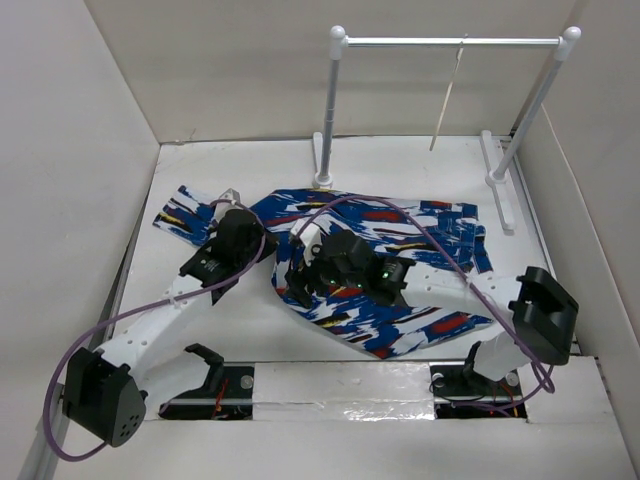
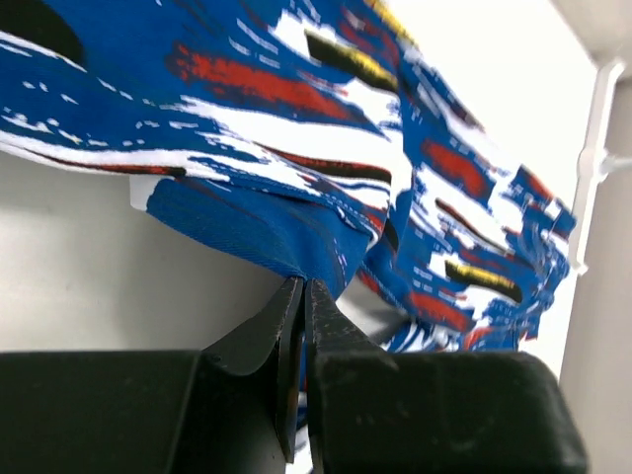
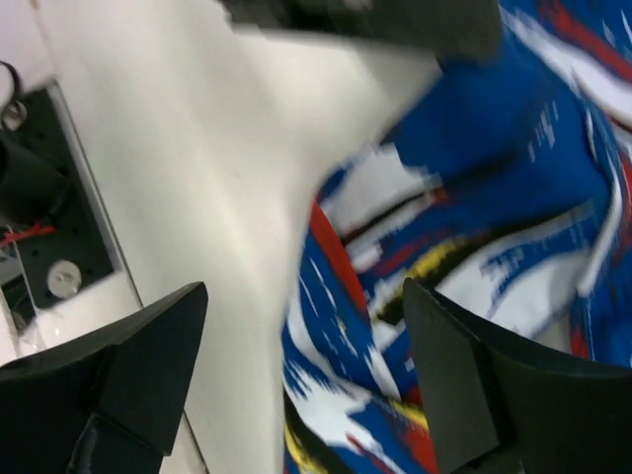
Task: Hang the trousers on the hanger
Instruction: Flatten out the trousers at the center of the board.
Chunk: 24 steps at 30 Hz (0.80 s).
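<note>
White walls enclose the pale surface (image 1: pixel 250 335), on which the trousers (image 1: pixel 440 235) are spread, crumpled, near the middle. They are well apart from the hanger (image 1: pixel 447 100), which is hung from the white rack (image 1: pixel 450 42) at the back. The left pincer (image 2: pixel 301 291) is pressed together, with a blue fold of the trousers nipped at its tips. The right pincer (image 3: pixel 301 301) is held wide above the cloth's edge.

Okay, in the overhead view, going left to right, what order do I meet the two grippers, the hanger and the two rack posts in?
left gripper → right gripper → left post → hanger → right post. The trousers spread under both grippers, so they are left out.
</note>
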Motion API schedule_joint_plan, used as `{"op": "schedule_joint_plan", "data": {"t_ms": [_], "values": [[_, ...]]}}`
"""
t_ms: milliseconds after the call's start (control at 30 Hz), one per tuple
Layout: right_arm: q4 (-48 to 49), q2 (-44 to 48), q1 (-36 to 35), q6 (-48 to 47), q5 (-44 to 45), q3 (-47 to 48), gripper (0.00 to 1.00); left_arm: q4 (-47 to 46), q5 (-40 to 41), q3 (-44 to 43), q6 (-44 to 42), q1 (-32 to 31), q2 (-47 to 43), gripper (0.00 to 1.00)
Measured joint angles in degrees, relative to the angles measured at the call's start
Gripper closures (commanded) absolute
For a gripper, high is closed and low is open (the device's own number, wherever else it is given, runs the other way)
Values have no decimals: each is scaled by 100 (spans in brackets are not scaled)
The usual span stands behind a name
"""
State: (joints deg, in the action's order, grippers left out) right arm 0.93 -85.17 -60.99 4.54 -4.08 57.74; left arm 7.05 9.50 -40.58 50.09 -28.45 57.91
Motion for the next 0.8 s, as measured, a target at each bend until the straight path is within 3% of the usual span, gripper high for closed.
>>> {"op": "schedule_joint_plan", "data": {"t_ms": [33, 133, 300, 400, 467, 533, 667, 700, 733, 767, 800], "values": [[96, -116, -52, 2, -13, 85, 6, 118, -85, -55, 13, 0, 35, 100], [216, -407, -103, 46, 0, 219, 0, 354, -306, -208, 48, 0, 162, 100], [271, -955, -125, 101, 428, 337, 1, 516, -496, -420, 105, 13, 164, 100], [389, -1246, -170, 225, 568, 315, 7, 577, -793, -413, 85, 256, 160, 100], [509, -1364, -260, 295, 667, 214, 34, 577, -962, -422, 63, 509, 155, 100], [509, -1412, -400, 365, 826, 57, 49, 710, -1005, -549, -9, 654, 151, 100], [640, -1314, -577, 391, 1067, -402, 49, 1043, -1139, -1064, -212, 669, 92, 100], [638, -1241, -570, 343, 1062, -498, 54, 1137, -1202, -1189, -275, 656, 44, 100], [612, -1154, -538, 273, 1049, -564, 87, 1274, -1257, -1318, -343, 649, -4, 100], [584, -1058, -505, 179, 1019, -599, 100, 1425, -1294, -1447, -424, 643, -37, 100], [535, -935, -481, 146, 984, -619, 100, 1602, -1344, -1600, -507, 643, -59, 100]]}}
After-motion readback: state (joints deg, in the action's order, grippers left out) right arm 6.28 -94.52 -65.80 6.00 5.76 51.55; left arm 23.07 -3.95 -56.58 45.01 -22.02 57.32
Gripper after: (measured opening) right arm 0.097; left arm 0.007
